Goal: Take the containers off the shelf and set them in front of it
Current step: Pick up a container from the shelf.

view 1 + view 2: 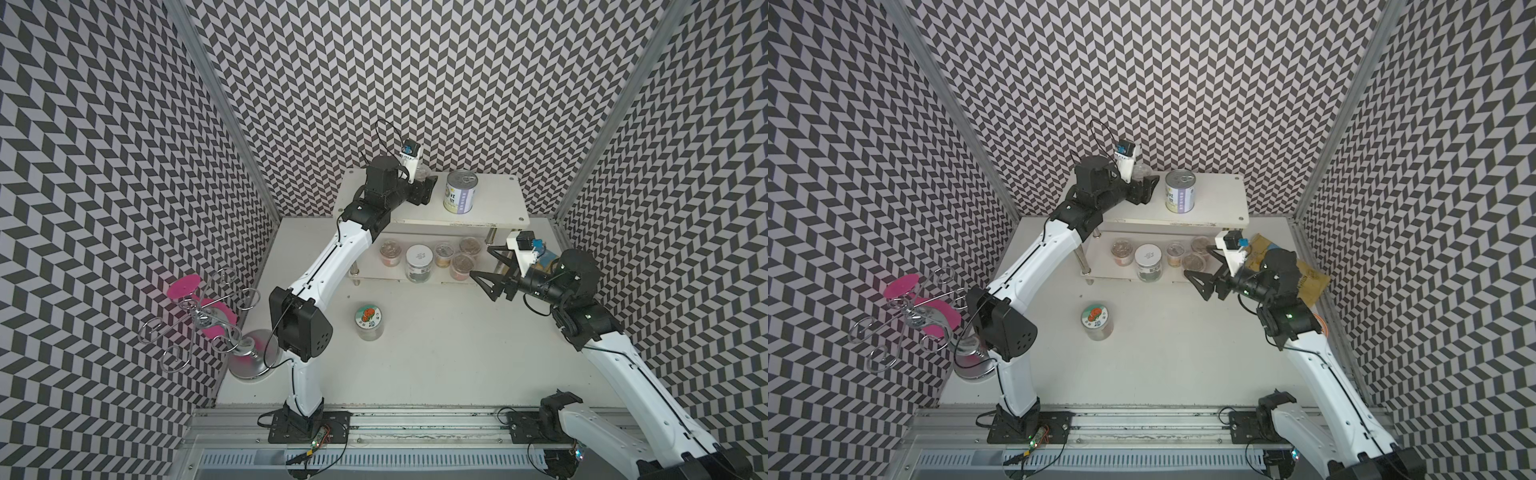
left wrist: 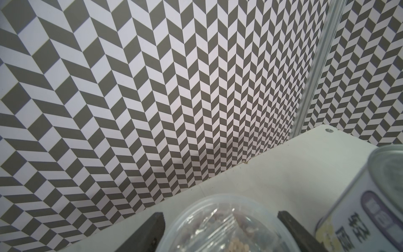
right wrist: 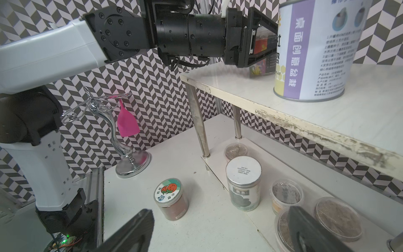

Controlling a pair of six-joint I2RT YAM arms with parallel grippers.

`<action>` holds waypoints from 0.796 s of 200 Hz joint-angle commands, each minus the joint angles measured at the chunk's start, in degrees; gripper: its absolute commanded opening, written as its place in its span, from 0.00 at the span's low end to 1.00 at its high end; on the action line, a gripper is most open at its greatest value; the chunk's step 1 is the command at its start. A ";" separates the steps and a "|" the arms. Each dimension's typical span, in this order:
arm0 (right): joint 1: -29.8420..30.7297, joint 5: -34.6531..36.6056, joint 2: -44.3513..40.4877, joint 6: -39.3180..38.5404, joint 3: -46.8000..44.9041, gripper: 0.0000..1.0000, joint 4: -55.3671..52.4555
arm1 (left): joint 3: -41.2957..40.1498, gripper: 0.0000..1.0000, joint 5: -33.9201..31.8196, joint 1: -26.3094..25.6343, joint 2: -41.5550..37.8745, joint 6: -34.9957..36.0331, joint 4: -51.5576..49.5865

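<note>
Upper centre, left hand (image 1: 430,185) straddles a cup (image 2: 220,224) near the shelf's (image 1: 494,208) back edge, clamping unclear; right hand (image 1: 480,260) spread apart beside lower-tier cups (image 1: 462,264).

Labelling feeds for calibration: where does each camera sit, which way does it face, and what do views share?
Top views: high over the front rail, looking down at the white two-tier shelf; both arms show.
Left wrist: on the left arm, facing the back wall; black fingertips flank a clear film-topped cup.
Right wrist: low beside the shelf, facing the left arm; own fingertips show.
Shared: white-purple tin can, in all four.
</note>
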 commanded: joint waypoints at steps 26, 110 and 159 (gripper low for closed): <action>0.31 0.11 0.74 -0.62 2.34 0.99 1.95 | 1.09 0.74 1.24 0.74 -0.55 -0.37 2.41; 0.28 0.06 0.78 -0.37 2.43 1.00 1.84 | -2.87 0.63 1.70 0.72 -3.87 -0.37 4.35; 0.33 0.03 0.52 -0.09 1.90 1.00 2.36 | -5.16 0.59 1.56 0.63 -5.64 -0.55 4.87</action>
